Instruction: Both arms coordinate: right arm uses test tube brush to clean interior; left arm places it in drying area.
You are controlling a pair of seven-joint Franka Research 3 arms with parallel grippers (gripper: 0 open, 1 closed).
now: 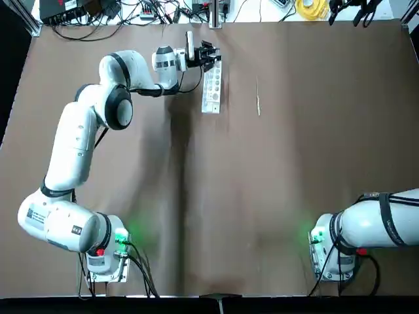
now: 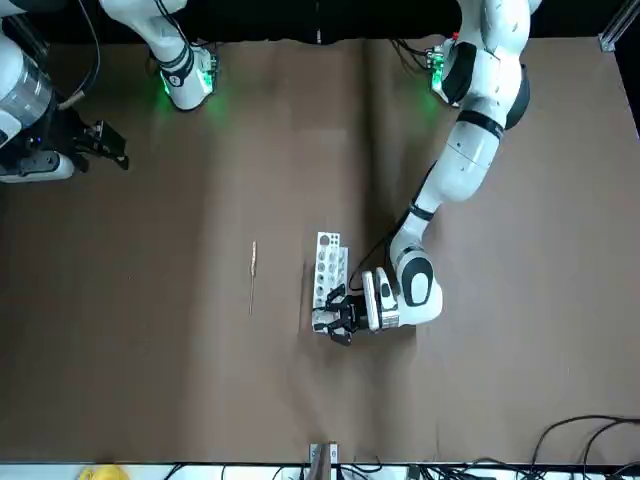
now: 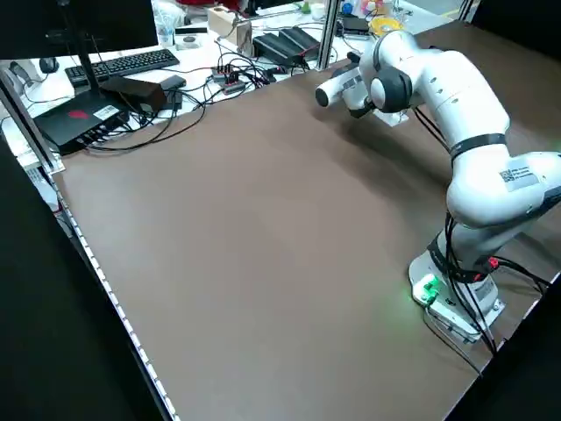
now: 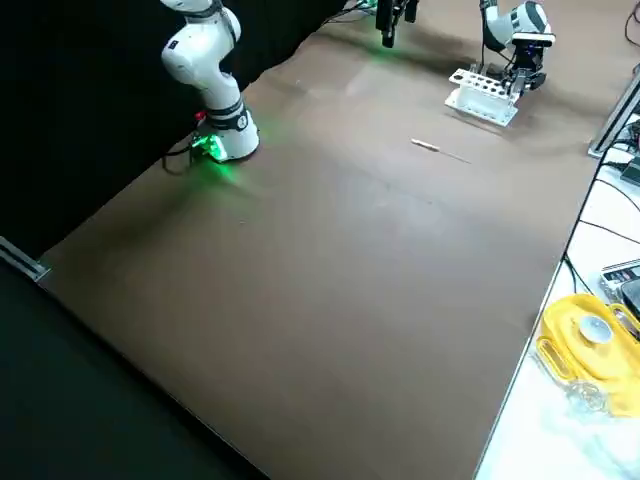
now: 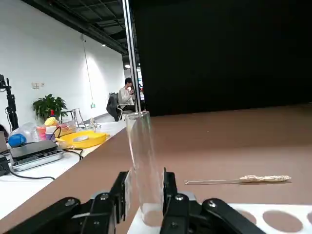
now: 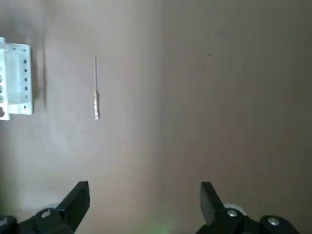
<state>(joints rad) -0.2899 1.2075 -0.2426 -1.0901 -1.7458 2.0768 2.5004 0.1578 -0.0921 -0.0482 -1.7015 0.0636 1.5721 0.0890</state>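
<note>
My left pincer [image 5: 144,195] clamped low on glass tube [image 5: 141,161], upright at far end of white rack [image 1: 211,88]. Thin glass, slick, breakable, so gentle squeeze. Brush [image 1: 258,98] flat on table [image 1: 294,163] beside rack, light and whippy; grab bare wire end. Right pincer [image 6: 145,204] apart, raised high over table.

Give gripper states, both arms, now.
Left gripper: closed on the glass tube, at the rack.
Right gripper: open, empty, held high above the table.
</note>
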